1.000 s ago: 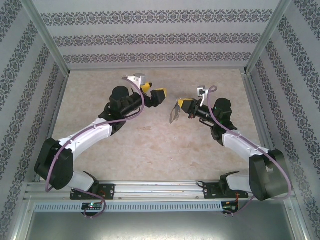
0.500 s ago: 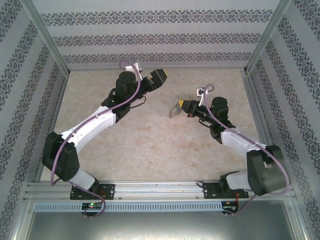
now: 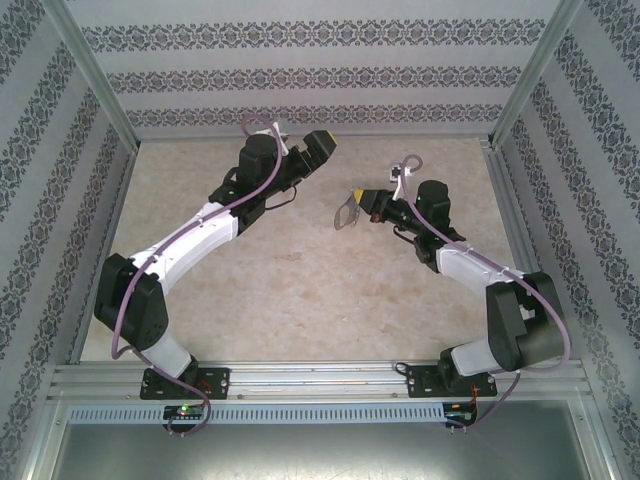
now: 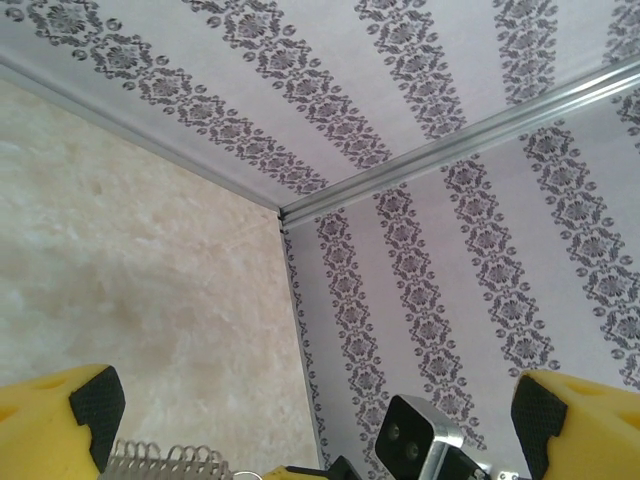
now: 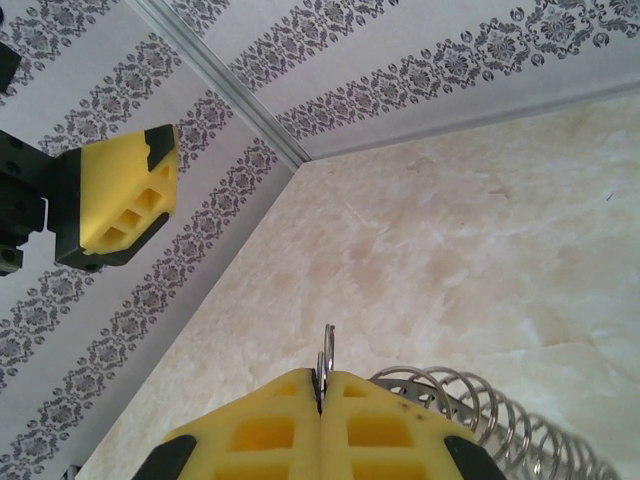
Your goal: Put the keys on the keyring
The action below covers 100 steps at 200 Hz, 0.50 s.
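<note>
My right gripper [image 3: 362,204] hangs above the middle of the table, shut on the keyring [image 3: 346,214], a grey metal loop sticking out to its left. From the right wrist, the yellow fingers [image 5: 380,430] pinch the loop's thin edge [image 5: 326,352], and a silver wire coil [image 5: 470,412] runs off to the right of them. My left gripper [image 3: 320,144] is raised near the back wall with its jaws wide open and nothing between them [image 4: 315,405]. The same coil [image 4: 160,460] shows low in the left wrist view. The keys are out of view.
The beige marbled table [image 3: 300,290] is boxed in by patterned walls and aluminium posts [image 3: 95,90]. The left gripper's yellow finger [image 5: 120,200] hangs to the upper left of my right gripper. The right wrist's camera [image 4: 415,435] sits to the right of the left gripper.
The left arm has lifted and swung its open gripper toward the back wall. The right gripper has carried the keyring slightly farther back.
</note>
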Tool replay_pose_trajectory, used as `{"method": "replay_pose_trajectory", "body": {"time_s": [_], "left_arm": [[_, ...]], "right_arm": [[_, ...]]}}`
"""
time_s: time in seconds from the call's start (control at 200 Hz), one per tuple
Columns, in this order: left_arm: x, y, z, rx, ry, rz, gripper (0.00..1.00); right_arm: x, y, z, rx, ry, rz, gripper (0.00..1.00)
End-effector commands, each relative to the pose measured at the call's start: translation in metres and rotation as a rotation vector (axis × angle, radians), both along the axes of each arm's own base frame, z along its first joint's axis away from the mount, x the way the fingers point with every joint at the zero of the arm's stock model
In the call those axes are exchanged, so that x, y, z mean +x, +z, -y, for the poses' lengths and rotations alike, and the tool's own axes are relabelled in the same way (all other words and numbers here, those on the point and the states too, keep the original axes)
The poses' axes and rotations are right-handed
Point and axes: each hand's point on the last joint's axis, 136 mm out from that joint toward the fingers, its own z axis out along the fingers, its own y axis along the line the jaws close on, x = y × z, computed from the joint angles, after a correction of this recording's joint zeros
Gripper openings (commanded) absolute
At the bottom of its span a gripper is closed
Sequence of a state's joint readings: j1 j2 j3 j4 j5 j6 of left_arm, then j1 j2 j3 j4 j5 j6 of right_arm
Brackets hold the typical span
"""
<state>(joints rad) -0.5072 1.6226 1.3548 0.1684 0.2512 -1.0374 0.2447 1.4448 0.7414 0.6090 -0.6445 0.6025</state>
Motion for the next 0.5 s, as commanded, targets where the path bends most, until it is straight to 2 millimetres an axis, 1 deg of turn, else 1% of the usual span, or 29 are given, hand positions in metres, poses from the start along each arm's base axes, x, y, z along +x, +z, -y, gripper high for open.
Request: {"method": "replay_pose_trajectory", "body": {"time_s": [0.0, 0.12, 0.23, 0.28, 0.325, 0.37, 0.425, 0.495], "left_arm": [[0.005, 0.031, -0.001, -0.08, -0.003, 0.061, 1.0], [0.007, 0.035, 0.007, -0.112, -0.032, 0.067, 1.0], [0.014, 0.034, -0.004, -0.075, 0.019, 0.068, 1.0], [0.015, 0.034, -0.006, -0.055, 0.027, 0.082, 1.0], [0.017, 0.03, -0.006, -0.044, 0.024, 0.099, 1.0], [0.021, 0.021, -0.01, -0.038, 0.029, 0.103, 1.0], [0.023, 0.017, -0.016, -0.054, 0.024, 0.174, 1.0], [0.027, 0.013, -0.032, -0.11, 0.038, 0.249, 1.0]], "right_arm": [[0.006, 0.024, -0.005, 0.018, 0.027, 0.074, 0.0], [0.013, 0.025, -0.008, 0.029, 0.04, 0.07, 0.0], [0.02, 0.03, -0.01, 0.042, 0.05, 0.072, 0.0], [0.022, 0.032, -0.011, 0.045, 0.054, 0.074, 0.0], [0.025, 0.034, -0.012, 0.048, 0.064, 0.071, 0.0], [0.027, 0.037, -0.015, 0.058, 0.082, 0.067, 0.0], [0.03, 0.04, -0.018, 0.065, 0.098, 0.065, 0.0], [0.033, 0.044, -0.021, 0.072, 0.127, 0.061, 0.0]]}}
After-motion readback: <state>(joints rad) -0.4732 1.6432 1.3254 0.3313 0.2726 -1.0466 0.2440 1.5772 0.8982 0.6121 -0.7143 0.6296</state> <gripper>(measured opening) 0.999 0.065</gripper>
